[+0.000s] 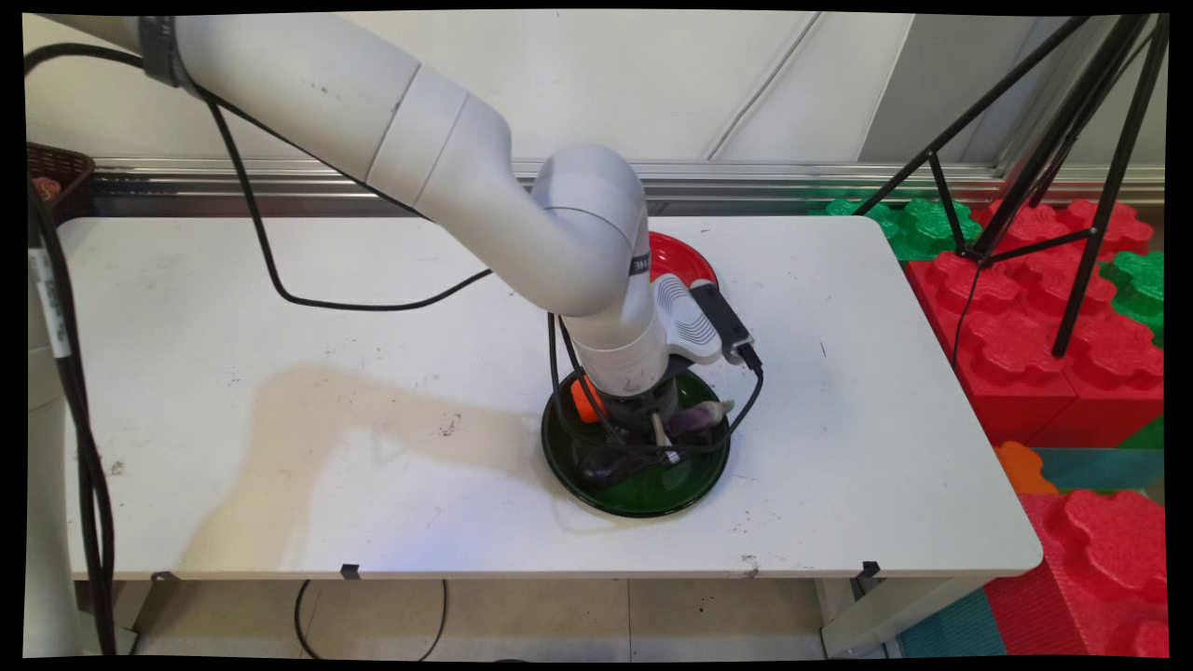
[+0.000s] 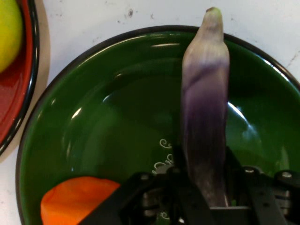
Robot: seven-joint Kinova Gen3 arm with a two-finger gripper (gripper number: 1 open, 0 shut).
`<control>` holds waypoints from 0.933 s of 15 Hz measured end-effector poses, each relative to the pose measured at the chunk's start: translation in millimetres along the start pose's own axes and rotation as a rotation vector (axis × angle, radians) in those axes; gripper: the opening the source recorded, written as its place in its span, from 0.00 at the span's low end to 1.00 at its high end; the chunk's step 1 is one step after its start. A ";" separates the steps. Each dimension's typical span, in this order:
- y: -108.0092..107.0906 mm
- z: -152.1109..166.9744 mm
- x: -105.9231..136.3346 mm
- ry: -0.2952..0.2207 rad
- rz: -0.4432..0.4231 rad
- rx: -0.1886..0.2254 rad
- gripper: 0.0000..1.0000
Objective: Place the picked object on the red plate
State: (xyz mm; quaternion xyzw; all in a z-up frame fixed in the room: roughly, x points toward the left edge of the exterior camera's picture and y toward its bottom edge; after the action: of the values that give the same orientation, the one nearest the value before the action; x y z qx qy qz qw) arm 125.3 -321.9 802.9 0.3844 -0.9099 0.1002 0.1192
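Two dishes stand on the white desk (image 1: 280, 373): a dark green glazed plate (image 1: 690, 489) near the front edge and a red plate (image 1: 678, 256) just behind it, largely hidden by the arm. The black two-finger claw (image 1: 652, 431) is lowered into the green plate. In the hand view the claw (image 2: 205, 187) is clamped on a long purple eggplant with a pale tip (image 2: 205, 103), which runs straight out between the jaws and reaches over the plate's far rim (image 2: 140, 32). An orange carrot piece (image 2: 75, 199) lies in the same plate, just beside the linkage. A yellow-green rounded fruit (image 2: 8, 33) sits in the red plate (image 2: 18, 93).

Hazards, as judged from this pose:
- The grip lies near the middle of the eggplant, but its free ends could sag or pivot.
- The smooth skin could slide between the jaws.
- The overhanging tip could catch the rim and shift the plate.
- The linkage could nudge the carrot piece.
- Black cables (image 1: 746, 410) hanging beside the plate could snag.
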 end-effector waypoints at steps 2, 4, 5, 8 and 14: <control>1.0 -7.1 -1.8 0.011 -0.001 0.003 0.00; 1.8 -15.8 -2.4 0.023 -0.001 0.006 0.00; 2.3 -23.6 -2.3 0.033 -0.001 0.008 0.00; 1.7 -47.4 -2.3 0.060 -0.007 0.017 0.00; -11.3 -119.8 -7.9 0.120 -0.023 0.054 0.00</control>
State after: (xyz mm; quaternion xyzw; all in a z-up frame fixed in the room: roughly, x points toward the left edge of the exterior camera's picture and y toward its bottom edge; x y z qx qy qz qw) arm 155.5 -291.5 915.6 0.3911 -0.8937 0.1464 0.1641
